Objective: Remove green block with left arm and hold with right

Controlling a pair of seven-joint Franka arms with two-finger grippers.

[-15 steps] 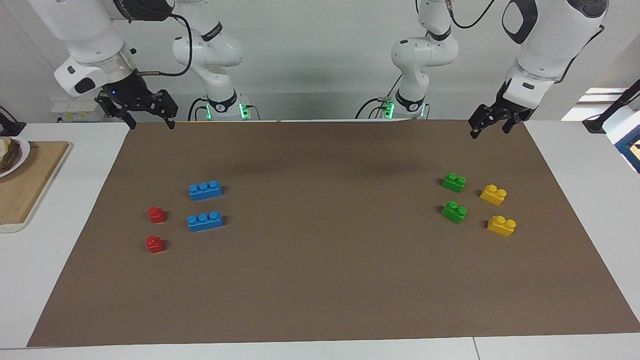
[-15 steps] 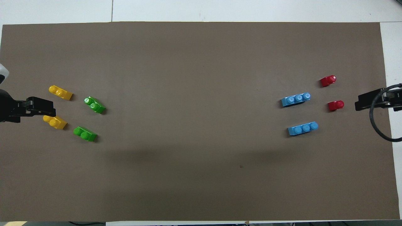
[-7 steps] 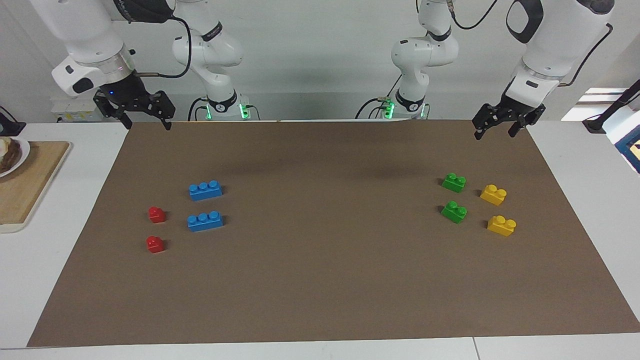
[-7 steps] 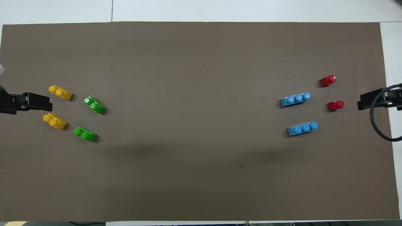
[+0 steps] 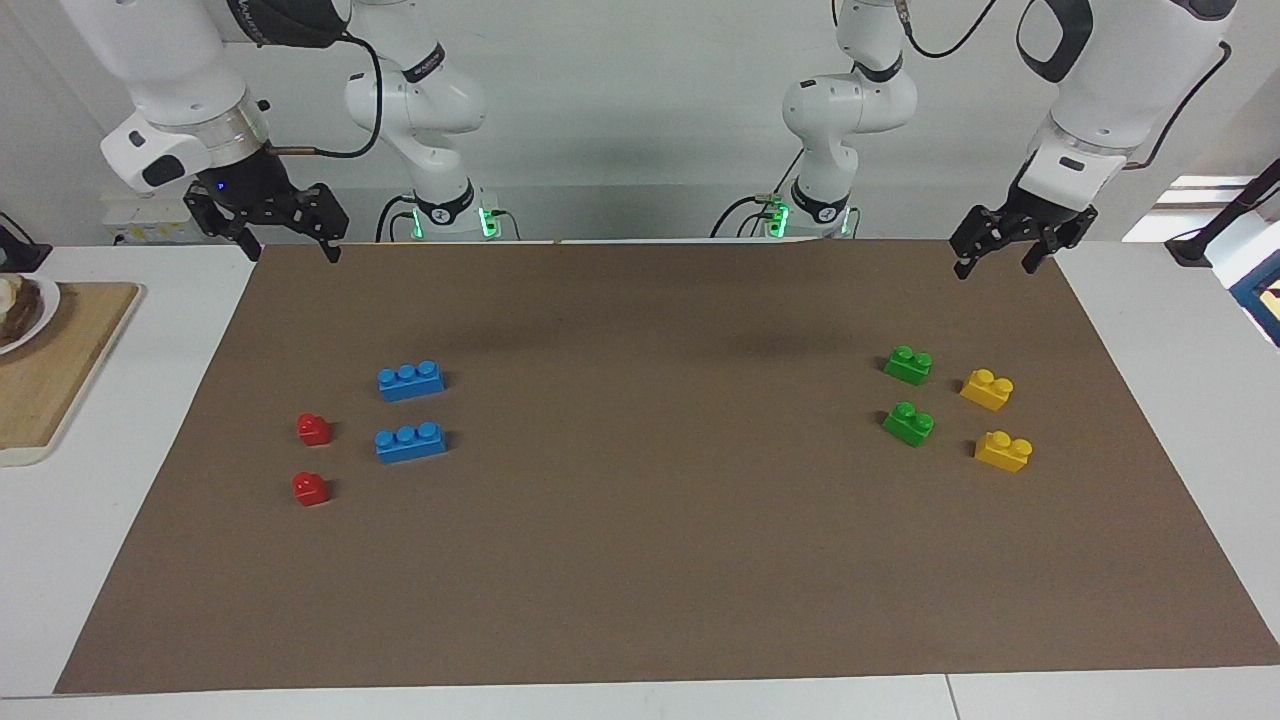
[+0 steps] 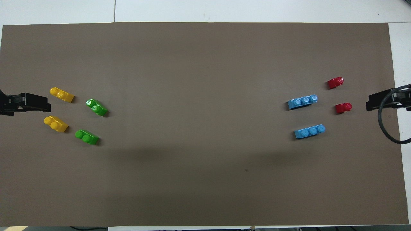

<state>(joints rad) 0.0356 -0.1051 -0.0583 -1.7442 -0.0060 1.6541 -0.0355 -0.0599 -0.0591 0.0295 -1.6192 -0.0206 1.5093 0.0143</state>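
While both pincers hang spread and empty, the left pincer [image 5: 1003, 259] is up over the tabletop edge, with the small green two-stud plastic brick [image 5: 908, 365] below it toward mid-table; the right pincer [image 5: 283, 236] waits. Light, rigid, probably slick: pinch its flat sides.

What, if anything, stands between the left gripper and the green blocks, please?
The two yellow blocks do. The left gripper hangs open, up in the air over the mat's edge by the robots. Both green blocks lie uncovered, with the yellow blocks beside them.
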